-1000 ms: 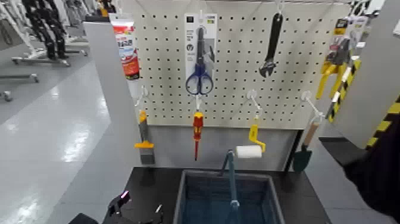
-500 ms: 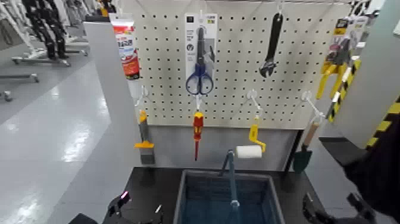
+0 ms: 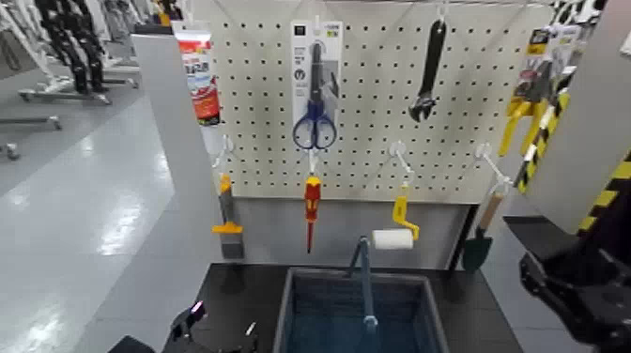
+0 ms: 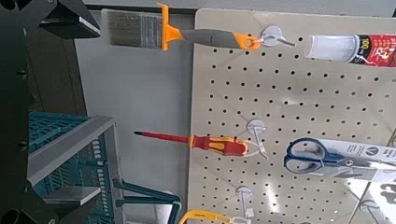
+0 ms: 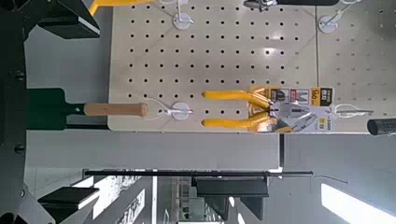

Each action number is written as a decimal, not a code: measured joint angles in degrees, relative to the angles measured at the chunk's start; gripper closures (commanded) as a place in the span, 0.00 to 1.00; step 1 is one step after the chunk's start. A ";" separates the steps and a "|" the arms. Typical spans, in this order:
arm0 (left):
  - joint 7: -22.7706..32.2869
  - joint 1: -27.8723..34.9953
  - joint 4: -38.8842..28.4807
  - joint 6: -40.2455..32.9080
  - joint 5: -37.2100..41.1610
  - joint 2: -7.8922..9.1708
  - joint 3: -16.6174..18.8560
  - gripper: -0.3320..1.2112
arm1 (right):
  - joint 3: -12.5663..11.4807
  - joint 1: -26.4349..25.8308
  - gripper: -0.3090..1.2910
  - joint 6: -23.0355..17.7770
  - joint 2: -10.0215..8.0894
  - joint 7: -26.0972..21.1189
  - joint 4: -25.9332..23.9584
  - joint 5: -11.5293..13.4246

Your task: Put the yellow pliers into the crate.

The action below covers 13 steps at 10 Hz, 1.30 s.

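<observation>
The yellow pliers (image 3: 522, 97) hang on their card at the pegboard's upper right edge. In the right wrist view the yellow pliers (image 5: 245, 108) show straight ahead, some way off. My right gripper (image 5: 79, 110) is open and empty, and the right arm (image 3: 582, 300) is raised at the lower right, well below the pliers. The grey-blue crate (image 3: 293, 310) with its upright centre handle (image 3: 363, 282) stands on the dark table below the board. My left gripper (image 3: 188, 324) rests low at the crate's left, open with nothing in it.
The pegboard (image 3: 376, 122) also carries blue scissors (image 3: 315, 94), a black wrench (image 3: 428, 70), a red screwdriver (image 3: 311, 208), a paint roller (image 3: 394, 233), a trowel (image 3: 481, 235), a paint brush (image 3: 227, 225) and a tube (image 3: 199, 75). A yellow-black striped post (image 3: 610, 188) stands at the right.
The right arm has risen into the head view at the lower right and moved upward. The left arm and the tools have not moved.
</observation>
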 measured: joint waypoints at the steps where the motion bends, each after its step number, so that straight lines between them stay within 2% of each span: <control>1: 0.00 0.00 0.00 0.06 0.07 0.00 -0.03 0.29 | -1.49 -1.62 0.26 1.93 -0.35 0.36 -0.95 -0.13; 5: -0.17 -0.27 0.00 0.37 0.13 0.10 -0.31 0.29 | -5.76 -10.46 0.26 10.53 -4.43 3.56 -2.67 -2.17; 7: -0.25 -0.50 0.10 0.43 0.20 0.23 -0.53 0.29 | -6.30 -15.57 0.26 15.11 -6.98 6.06 -1.65 -4.00; 11: -0.47 -0.93 0.32 0.67 0.22 0.25 -0.77 0.29 | -6.43 -24.69 0.26 19.92 -11.73 12.19 2.33 -5.73; 13: -0.62 -1.19 0.43 0.72 0.22 0.27 -0.89 0.29 | -6.24 -29.34 0.26 21.67 -14.03 16.12 5.81 -7.71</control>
